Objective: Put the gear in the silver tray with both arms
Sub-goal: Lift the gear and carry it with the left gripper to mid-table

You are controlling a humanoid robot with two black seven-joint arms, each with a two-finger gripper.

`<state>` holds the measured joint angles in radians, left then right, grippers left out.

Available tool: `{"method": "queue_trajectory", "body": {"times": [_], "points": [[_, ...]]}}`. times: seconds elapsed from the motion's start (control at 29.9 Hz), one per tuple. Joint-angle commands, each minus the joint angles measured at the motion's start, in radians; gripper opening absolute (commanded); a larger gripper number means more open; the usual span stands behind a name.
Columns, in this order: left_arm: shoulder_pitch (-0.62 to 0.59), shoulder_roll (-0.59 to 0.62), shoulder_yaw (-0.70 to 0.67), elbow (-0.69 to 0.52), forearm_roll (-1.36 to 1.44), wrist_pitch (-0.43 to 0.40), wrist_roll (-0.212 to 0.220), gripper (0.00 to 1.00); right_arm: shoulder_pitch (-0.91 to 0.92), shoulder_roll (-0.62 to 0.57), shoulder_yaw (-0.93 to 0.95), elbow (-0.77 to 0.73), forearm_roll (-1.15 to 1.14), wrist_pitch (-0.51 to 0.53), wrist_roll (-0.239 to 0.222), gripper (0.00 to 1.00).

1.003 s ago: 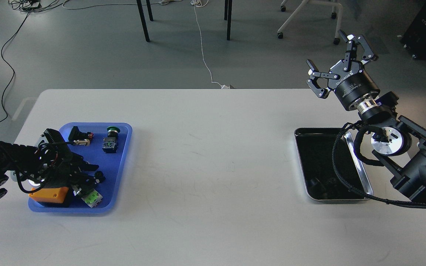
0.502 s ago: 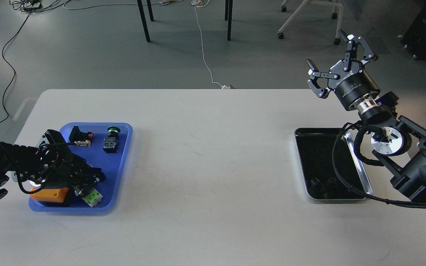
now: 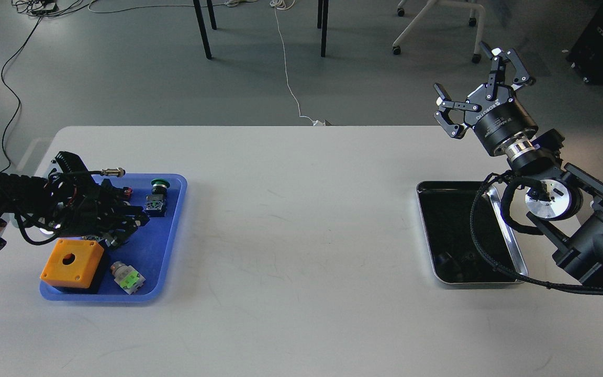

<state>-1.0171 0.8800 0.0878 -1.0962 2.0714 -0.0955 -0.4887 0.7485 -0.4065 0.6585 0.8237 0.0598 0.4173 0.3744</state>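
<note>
1. Head view, left side: the left gripper (image 3: 126, 222) hangs low over the blue tray (image 3: 168, 251), which sits on the white surface (image 3: 291, 235). It is dark and tangled with cables, so I cannot tell if its fingers are apart or together, but it holds a part.
2. Head view, blue tray: an orange box (image 3: 72, 263), a small green and white part (image 3: 129, 278) and a green button (image 3: 159, 184) lie in it. A brass-tipped sensor (image 3: 113, 171) sticks out near the arm. I cannot pick out a gear for sure.
3. Head view, right side: the silver tray (image 3: 508, 230) lies on the surface, well apart from the blue tray. Its long side runs away from the robot, tilted a bit to the left at the far end. Small dark bits show at its near end, but they may be only reflections in the shiny bottom.
4. Head view, right arm: the right gripper (image 3: 482, 89) is up in the air past the far end of the silver tray. Its fingers are spread wide and hold nothing.
5. I think the job is at an early step. A part has been picked from the blue tray and must be carried across and set in the silver tray.
</note>
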Motion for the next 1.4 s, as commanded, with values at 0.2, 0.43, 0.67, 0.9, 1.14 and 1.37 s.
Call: {"method": "queue_trajectory", "body": {"times": [0.2,0.43,0.67,0.9,1.14,1.37], "points": [[-0.167,-0.084,-0.011,-0.122,-0.010,-0.092,0.000,0.16,-0.003,-0.026,0.004,0.002,0.000,0.000,0.003,0.99],[-0.178,-0.315,-0.011,-0.097,-0.014,-0.099,0.000,0.16,-0.102,-0.135,0.056,0.107,0.006,0.005,0.009,0.99],[-0.144,-0.582,-0.002,0.071,-0.013,-0.093,0.038,0.17,-0.236,-0.256,0.084,0.204,0.008,0.071,0.011,0.99],[-0.126,-0.711,-0.008,0.182,-0.016,-0.089,0.044,0.17,-0.322,-0.333,0.110,0.255,0.008,0.071,0.011,0.99],[-0.058,-0.809,-0.005,0.286,-0.045,-0.066,0.044,0.18,-0.348,-0.337,0.110,0.265,0.006,0.071,0.011,0.99],[-0.028,-0.854,-0.005,0.317,-0.047,-0.061,0.047,0.18,-0.348,-0.350,0.115,0.275,0.006,0.071,0.011,0.99]]}}
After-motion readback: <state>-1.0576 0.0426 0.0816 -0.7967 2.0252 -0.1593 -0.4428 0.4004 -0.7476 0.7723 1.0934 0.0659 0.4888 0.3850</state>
